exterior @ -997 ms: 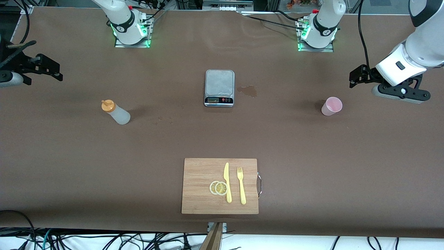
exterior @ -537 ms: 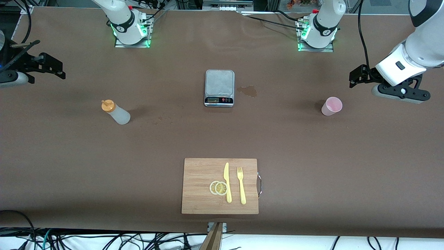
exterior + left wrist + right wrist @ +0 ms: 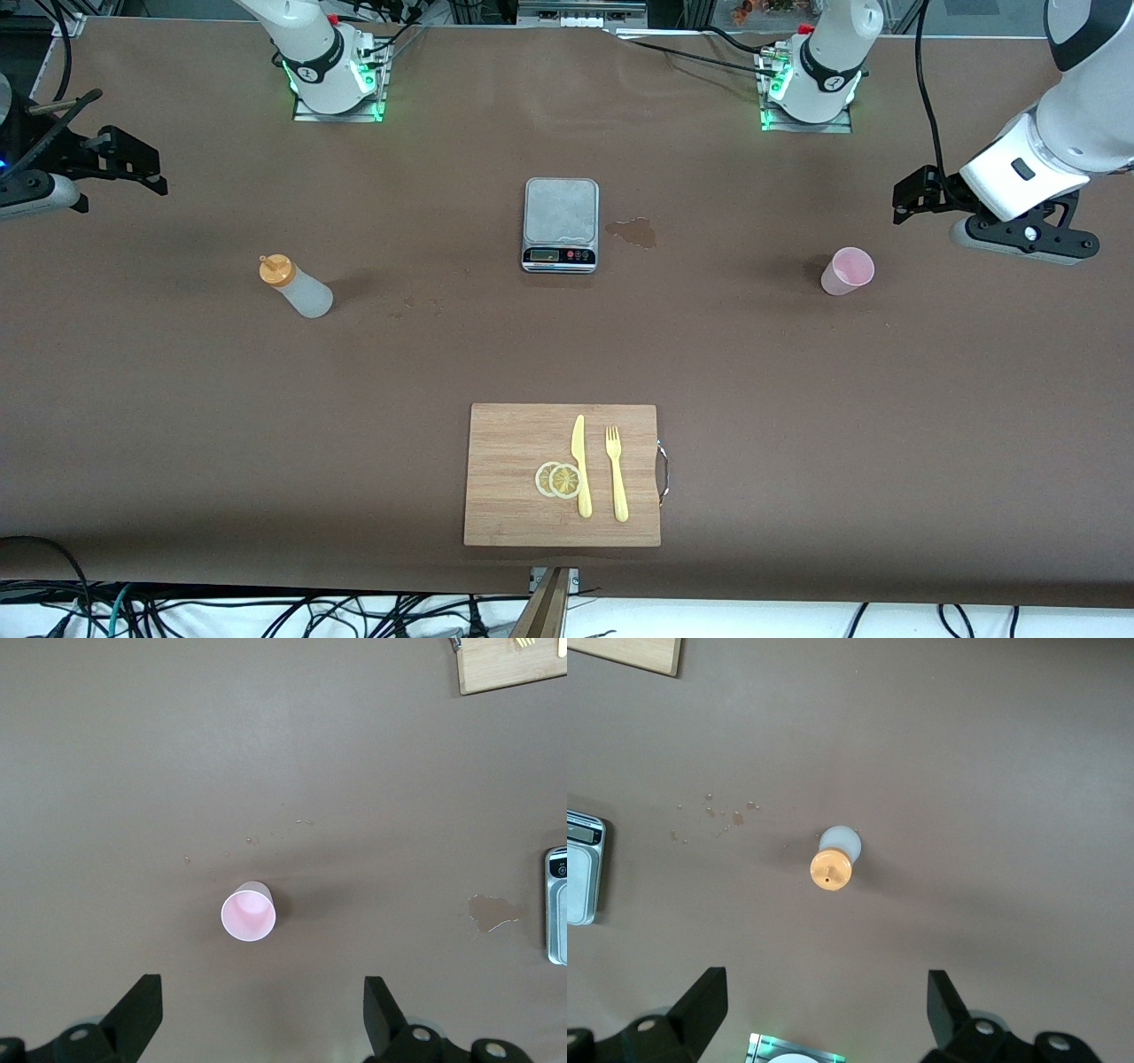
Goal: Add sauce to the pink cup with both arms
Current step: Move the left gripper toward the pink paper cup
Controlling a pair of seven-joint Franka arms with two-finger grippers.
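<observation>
Both wide-open, empty grippers, left gripper (image 3: 257, 1028) and right gripper (image 3: 824, 1019), are hovering high above the table; a clumsy grab is risking toppling the sauce bottle (image 3: 295, 285) or pink cup (image 3: 848, 270).

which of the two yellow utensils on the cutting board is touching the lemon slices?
The knife. Its blade lies against the lemon slices, while the fork lies apart from them, toward the board's metal handle.

A scale (image 3: 560, 224) sits mid-desk (image 3: 177, 399), display facing the front camera; just beside it, toward the left arm's end, is a small wet stain (image 3: 633, 232). Nearer the camera lies a wooden board (image 3: 509, 474) with a metal handle (image 3: 663, 472); on it rest two overlapping lemon slices (image 3: 558, 479), a yellow knife (image 3: 580, 465) touching them, and a yellow fork (image 3: 616, 472) just beside the knife.
</observation>
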